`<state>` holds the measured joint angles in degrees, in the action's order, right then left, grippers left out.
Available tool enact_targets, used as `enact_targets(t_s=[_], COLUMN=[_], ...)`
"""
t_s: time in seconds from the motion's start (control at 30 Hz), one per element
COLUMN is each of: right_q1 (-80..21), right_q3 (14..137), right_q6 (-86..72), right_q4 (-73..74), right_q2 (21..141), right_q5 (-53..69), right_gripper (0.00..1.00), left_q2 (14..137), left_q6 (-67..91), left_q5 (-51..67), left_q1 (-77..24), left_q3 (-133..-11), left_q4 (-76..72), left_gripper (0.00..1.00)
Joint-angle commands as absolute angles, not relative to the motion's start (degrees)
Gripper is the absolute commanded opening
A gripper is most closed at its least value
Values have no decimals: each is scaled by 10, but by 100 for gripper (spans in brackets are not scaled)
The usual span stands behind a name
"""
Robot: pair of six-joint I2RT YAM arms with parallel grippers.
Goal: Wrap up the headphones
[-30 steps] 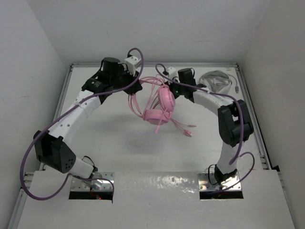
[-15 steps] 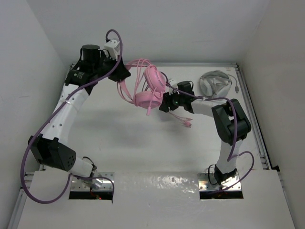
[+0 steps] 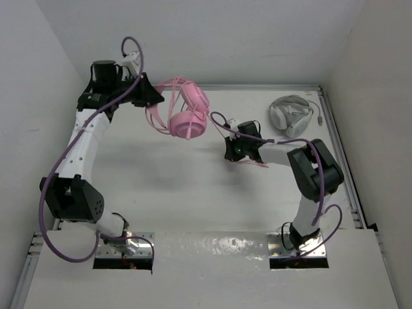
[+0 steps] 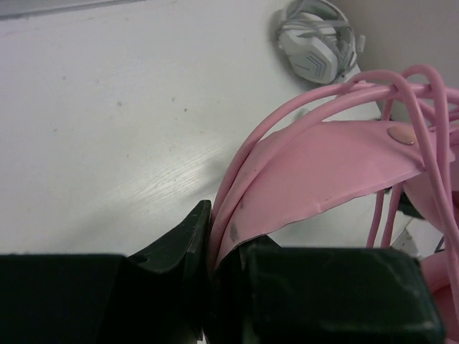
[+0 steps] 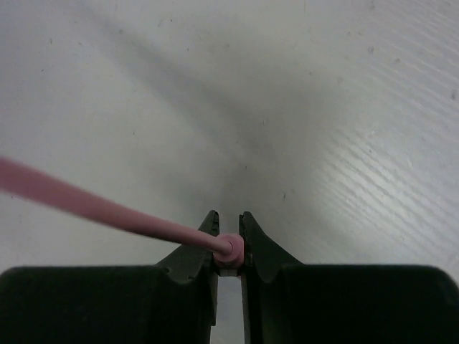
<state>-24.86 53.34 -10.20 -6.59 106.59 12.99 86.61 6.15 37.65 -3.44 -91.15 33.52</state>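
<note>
The pink headphones (image 3: 187,114) hang in the air at the back left, their cable looped around the headband. My left gripper (image 3: 153,98) is shut on the thin headband (image 4: 323,168), which is pinched between its jaws (image 4: 215,233). Lower down, near the table's middle, my right gripper (image 3: 229,153) is shut on the thick plug end (image 5: 231,249) of the pink cable (image 5: 93,203). That cable runs off to the left in the right wrist view. A short stretch of pink cable (image 3: 252,163) shows beside the right wrist in the top view.
Grey-white headphones (image 3: 291,112) with a grey cable lie at the back right of the table, also visible as grey-white headphones (image 4: 319,43) in the left wrist view. White walls enclose the table on three sides.
My left arm swung the headphones up and to the back left. My right gripper moved down toward the table, away from the earcups, and closed on the cable's end.
</note>
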Motion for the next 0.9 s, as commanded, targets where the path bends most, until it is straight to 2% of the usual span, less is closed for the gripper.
enact_targets(t_s=[0.0,0.13,0.23,0.3,0.43,0.53,0.7,0.77,0.87], right_q1=[-273,-397,-458,-525,-584,-643,-678,-688,-691], right_q3=[487,464,472,500,592,654,731,766,807], right_q6=[-107,-48,-31,-19,19,47,63,63,45], right_q4=[-52,-40,-32,-28,29,86,171,214,261], right_q2=[1005,972,971,979,1009,1015,1007,1007,1005], right_q5=[49,-61,-97,-123,-177,-216,-226,-228,-251], right_gripper=[0,0,0,0,0,0,0,0,0], left_q2=[863,892,913,925,936,922,878,861,837], left_q6=[177,249,304,336,322,290,197,120,15], left_q5=[450,475,490,494,456,388,217,114,-37], left_q1=[33,83,104,115,120,120,100,71,-29], left_q3=[-906,-853,-817,-795,-786,-767,-721,-700,-638], left_q4=[213,150,104,62,66,69,53,45,10], left_gripper=[0,0,0,0,0,0,0,0,0])
